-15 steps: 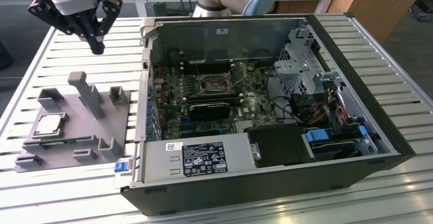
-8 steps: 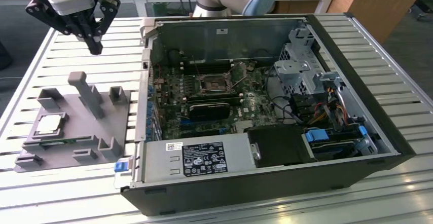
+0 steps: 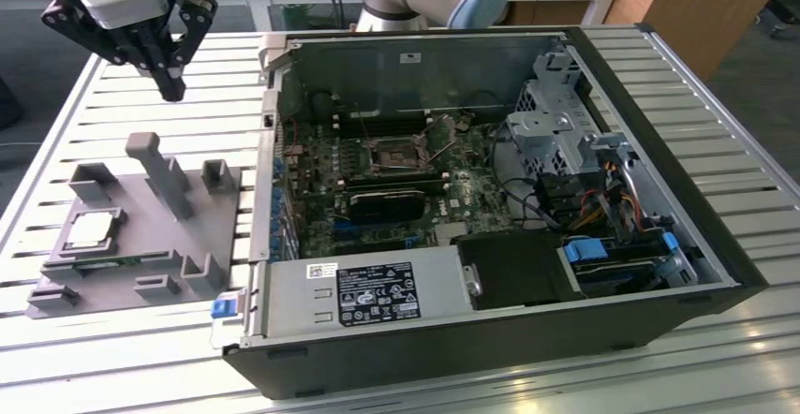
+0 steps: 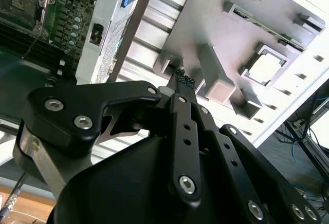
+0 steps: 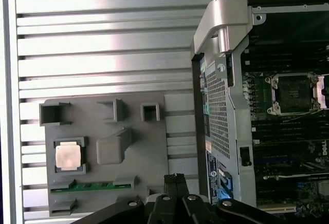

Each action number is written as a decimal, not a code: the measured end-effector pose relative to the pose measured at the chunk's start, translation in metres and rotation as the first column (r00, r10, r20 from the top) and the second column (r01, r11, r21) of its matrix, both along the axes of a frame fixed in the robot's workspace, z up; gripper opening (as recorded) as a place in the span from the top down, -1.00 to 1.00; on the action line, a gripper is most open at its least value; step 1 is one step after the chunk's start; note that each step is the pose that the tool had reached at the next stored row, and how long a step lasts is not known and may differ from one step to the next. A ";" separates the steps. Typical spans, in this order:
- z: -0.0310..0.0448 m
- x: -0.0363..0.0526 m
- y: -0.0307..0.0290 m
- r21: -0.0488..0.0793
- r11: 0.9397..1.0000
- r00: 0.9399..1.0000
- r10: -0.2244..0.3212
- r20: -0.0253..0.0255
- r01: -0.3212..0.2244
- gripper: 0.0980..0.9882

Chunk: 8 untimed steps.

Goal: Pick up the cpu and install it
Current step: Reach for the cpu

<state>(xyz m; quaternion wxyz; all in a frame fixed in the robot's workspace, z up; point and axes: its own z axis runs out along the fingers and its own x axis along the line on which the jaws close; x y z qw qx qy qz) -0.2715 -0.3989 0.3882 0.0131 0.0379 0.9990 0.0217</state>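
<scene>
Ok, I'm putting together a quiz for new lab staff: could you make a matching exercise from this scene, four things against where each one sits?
Things:
1 cpu
2 gripper
3 CPU socket
4 green memory module

Places:
A on the motherboard inside the open computer case
B in the air over the slatted table, holding nothing
C square recess of the grey fixture tray
D narrow slot in the tray, next to the cpu

Pairs: 1-C, 2-B, 3-A, 4-D

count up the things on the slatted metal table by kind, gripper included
Shiny silver square cpu: 1
Grey plastic fixture tray: 1
Thin green circuit board strip in the tray: 1
Open black computer case: 1
Black robot gripper: 1
Total: 5
</scene>
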 end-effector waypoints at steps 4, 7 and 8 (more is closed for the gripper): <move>-0.0001 -0.0020 0.0000 0.000 1.000 1.000 0.000 0.000 0.000 0.98; -0.0001 -0.0034 0.0000 0.000 1.000 1.000 0.000 0.000 0.000 0.98; -0.0002 -0.0038 0.0000 0.000 1.000 1.000 0.000 0.000 0.000 0.98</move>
